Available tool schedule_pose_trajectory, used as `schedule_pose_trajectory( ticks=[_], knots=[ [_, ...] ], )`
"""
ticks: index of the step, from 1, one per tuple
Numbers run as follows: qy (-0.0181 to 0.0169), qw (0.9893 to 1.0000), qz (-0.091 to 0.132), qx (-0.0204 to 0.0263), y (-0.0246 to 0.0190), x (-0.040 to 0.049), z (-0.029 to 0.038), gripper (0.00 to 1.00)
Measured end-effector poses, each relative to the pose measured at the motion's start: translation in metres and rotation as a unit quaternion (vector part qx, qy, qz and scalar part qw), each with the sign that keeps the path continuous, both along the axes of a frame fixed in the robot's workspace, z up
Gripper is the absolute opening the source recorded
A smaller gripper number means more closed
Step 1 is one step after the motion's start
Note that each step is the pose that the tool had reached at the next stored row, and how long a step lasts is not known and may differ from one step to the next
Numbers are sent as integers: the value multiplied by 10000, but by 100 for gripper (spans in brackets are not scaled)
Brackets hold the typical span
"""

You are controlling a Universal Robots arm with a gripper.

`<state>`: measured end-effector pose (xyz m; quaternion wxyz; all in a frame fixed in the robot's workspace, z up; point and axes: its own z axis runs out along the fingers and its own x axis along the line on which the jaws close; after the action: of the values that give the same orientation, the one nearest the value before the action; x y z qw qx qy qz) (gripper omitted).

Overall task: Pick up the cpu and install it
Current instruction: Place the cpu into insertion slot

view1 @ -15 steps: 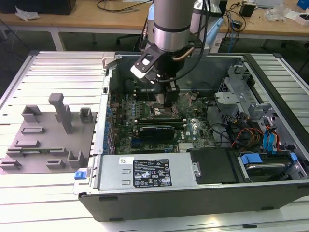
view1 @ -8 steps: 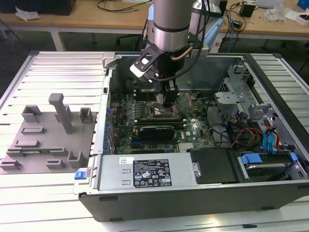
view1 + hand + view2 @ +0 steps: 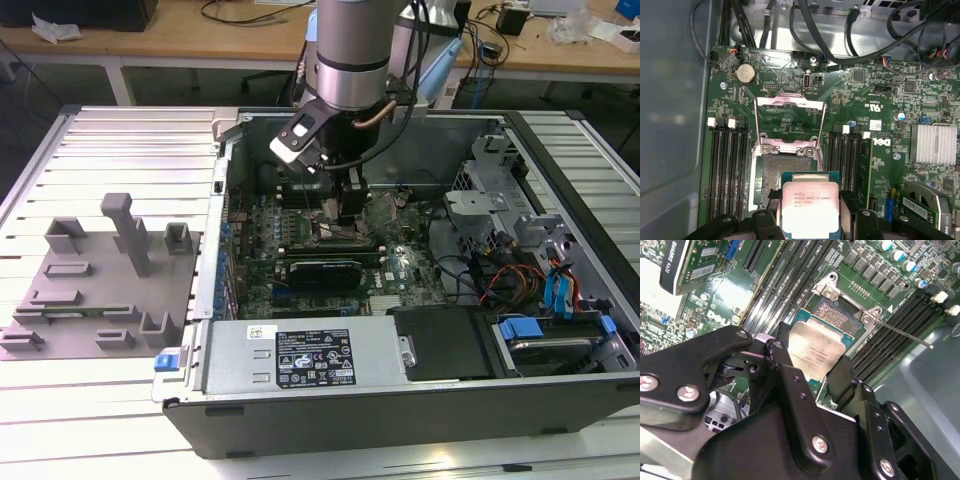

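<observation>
The cpu (image 3: 810, 205), clamped in the hand (image 3: 810, 217), hangs over the open socket (image 3: 785, 172) between memory slots (image 3: 727, 170).

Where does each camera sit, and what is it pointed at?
Exterior view: off the arm, looking down into the open computer case; the arm shows.
First wrist view: on the wrist, facing the socket; the claw shows.
Second wrist view: on the wrist, another angle; claw fingers show.
Both wrist views share the cpu gripped by the claw.
</observation>
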<state>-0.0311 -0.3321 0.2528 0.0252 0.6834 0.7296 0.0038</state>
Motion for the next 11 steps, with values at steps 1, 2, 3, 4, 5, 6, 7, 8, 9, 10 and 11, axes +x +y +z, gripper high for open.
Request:
schedule_pose_trajectory(
  ticks=[1, 2, 3, 4, 5, 6, 7, 8, 9, 10, 11],
  knots=[
    [0, 10000, 0, 1, 1, 0, -4, 55],
    [0, 10000, 0, 1, 1, 0, -9, 55],
    [0, 10000, 0, 0, 2, 0, -14, 55],
    [0, 10000, 0, 1, 2, 0, -20, 55],
    [0, 10000, 0, 0, 2, 0, -23, 55],
    [0, 10000, 0, 0, 2, 0, -26, 55],
    [0, 10000, 0, 0, 2, 0, -30, 55],
    [0, 10000, 0, 0, 2, 0, -35, 55],
    [0, 10000, 0, 0, 2, 0, -38, 55],
    [0, 10000, 0, 0, 2, 0, -42, 55],
    [0, 10000, 0, 1, 2, 0, -47, 55]
  ],
)
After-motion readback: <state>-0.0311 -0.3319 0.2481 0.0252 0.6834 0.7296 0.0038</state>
